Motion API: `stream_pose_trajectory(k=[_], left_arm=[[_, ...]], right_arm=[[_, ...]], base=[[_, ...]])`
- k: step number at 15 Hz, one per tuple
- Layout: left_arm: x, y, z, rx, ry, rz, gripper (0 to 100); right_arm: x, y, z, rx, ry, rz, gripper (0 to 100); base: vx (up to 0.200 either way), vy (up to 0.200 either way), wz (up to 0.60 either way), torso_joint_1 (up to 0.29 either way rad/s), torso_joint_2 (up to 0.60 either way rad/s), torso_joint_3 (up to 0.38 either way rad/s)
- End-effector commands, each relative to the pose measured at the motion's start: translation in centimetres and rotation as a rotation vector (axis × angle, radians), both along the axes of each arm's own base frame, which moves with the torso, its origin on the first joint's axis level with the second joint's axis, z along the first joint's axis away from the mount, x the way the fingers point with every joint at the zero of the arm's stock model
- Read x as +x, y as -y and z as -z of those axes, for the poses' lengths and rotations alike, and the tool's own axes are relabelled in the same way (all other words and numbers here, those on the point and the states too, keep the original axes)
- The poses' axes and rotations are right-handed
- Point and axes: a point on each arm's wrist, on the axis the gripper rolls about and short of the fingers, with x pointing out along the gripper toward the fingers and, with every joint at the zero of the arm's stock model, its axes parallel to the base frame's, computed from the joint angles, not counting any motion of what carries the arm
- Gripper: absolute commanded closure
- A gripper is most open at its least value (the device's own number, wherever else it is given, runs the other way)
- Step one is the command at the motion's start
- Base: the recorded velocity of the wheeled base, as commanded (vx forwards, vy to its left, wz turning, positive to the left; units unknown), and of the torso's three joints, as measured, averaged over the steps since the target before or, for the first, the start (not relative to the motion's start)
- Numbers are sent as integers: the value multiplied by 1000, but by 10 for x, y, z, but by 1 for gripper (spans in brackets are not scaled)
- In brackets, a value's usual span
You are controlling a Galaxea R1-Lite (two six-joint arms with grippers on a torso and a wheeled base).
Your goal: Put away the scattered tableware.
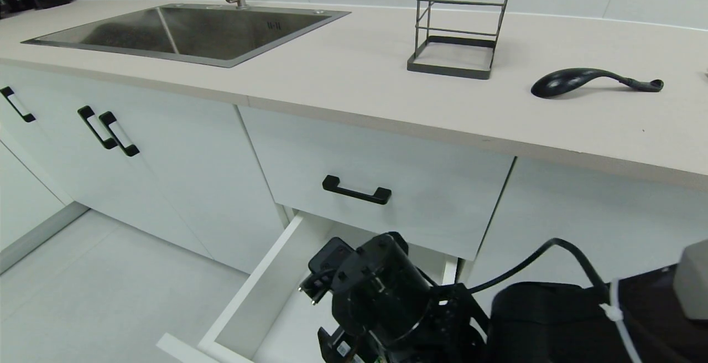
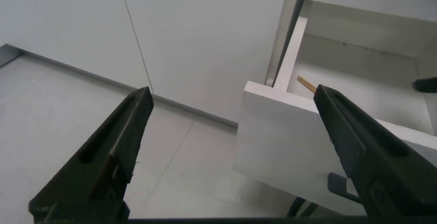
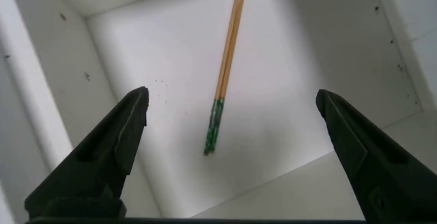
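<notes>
A black spoon (image 1: 575, 81) lies on the beige counter at the right, near the wire rack (image 1: 456, 36). Below the counter a white drawer (image 1: 265, 291) stands pulled out. A pair of wooden chopsticks (image 3: 225, 67) with green ends lies flat on its floor. My right gripper (image 3: 231, 94) hangs open above the chopsticks, holding nothing, and my right arm's wrist (image 1: 376, 291) sits over the drawer. My left gripper (image 2: 231, 94) is open and empty, low beside the drawer (image 2: 273, 121), where a chopstick tip (image 2: 305, 84) peeks over the wall.
A steel sink (image 1: 182, 31) with a tap is set in the counter at the left. A closed drawer with a black handle (image 1: 357, 190) sits right above the open one. Cabinet doors with black handles (image 1: 108, 130) stand to the left, over bare grey floor (image 2: 82, 108).
</notes>
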Motion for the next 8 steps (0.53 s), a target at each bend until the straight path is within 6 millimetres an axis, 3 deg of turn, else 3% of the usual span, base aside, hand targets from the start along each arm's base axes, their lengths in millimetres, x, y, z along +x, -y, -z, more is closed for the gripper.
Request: stream_pose_trajectory(k=[1, 4, 8], left_arm=[[0, 0, 0, -2, 0, -1, 0], [0, 0, 0, 0, 0, -1, 0], [0, 0, 0, -2, 0, -1, 0]], right_arm=[[-18, 32, -23, 69, 40, -90, 0], [-31, 64, -25, 106, 30, -210, 0], [-32, 113, -16, 146, -4, -359, 0]], base=[[0, 0, 0, 0, 0, 0], [0, 0, 0, 0, 0, 0], [0, 0, 0, 0, 0, 0]])
